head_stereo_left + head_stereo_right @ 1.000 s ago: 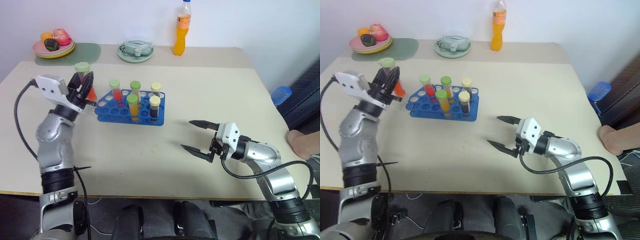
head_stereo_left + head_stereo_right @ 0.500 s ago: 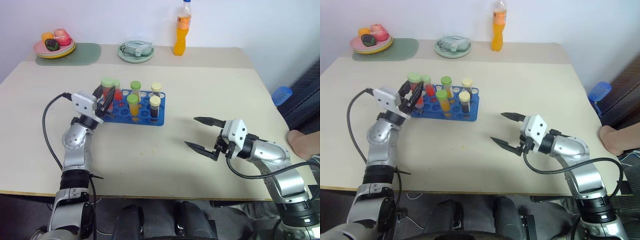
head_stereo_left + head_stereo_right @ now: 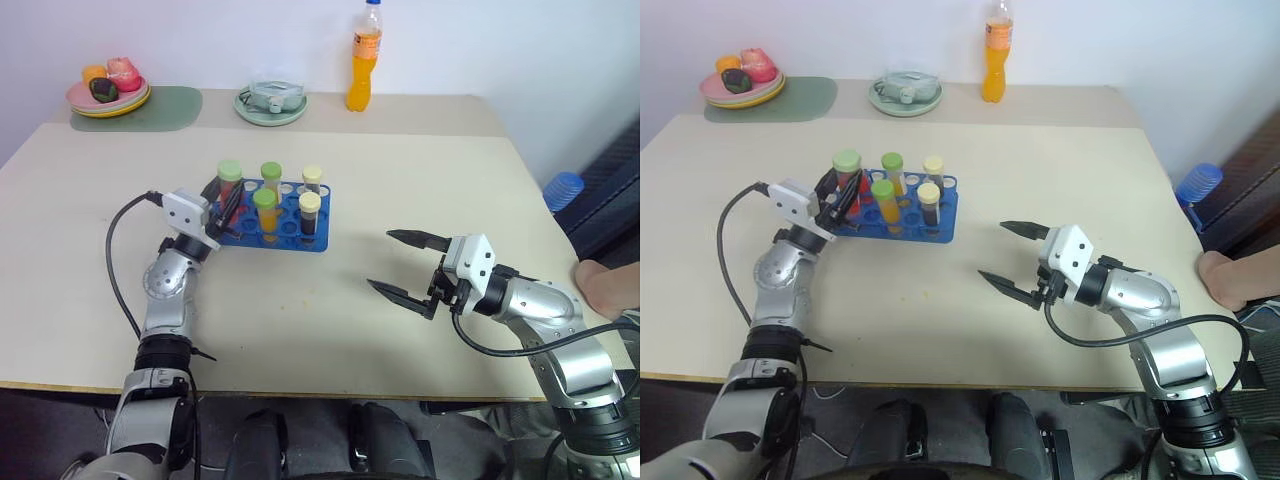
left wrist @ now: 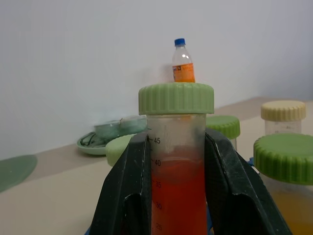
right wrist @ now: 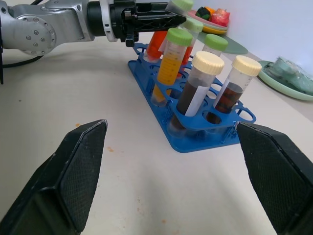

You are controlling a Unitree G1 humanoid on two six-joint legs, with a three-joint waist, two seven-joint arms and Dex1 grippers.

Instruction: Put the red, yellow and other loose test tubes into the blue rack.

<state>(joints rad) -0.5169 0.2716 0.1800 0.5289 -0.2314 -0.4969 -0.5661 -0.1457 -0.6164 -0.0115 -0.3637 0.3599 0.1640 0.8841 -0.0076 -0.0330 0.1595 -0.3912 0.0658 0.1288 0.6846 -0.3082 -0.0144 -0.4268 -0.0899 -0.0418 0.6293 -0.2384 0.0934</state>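
Observation:
The blue rack [image 3: 300, 243] stands mid-table and holds several capped tubes, among them a yellow one [image 3: 266, 212] and two dark brown ones with cream caps [image 5: 198, 85]. My left gripper [image 3: 224, 205] is shut on a red test tube with a green cap [image 4: 176, 161]. It holds the tube tilted at the rack's left end, lower end down among the holes. Whether the tube sits in a hole is hidden. My right gripper [image 3: 382, 260] stands open and empty over bare table to the right of the rack.
At the table's far edge stand a tall orange drink bottle [image 3: 365, 55], a pale green dish [image 3: 270, 104] and a plate of fruit [image 3: 108, 92] on a green mat. A person's hand [image 3: 606, 285] rests at the table's right edge.
My left gripper has come down and to the right with the red tube, from beside the rack to its left end. The right gripper has stayed put.

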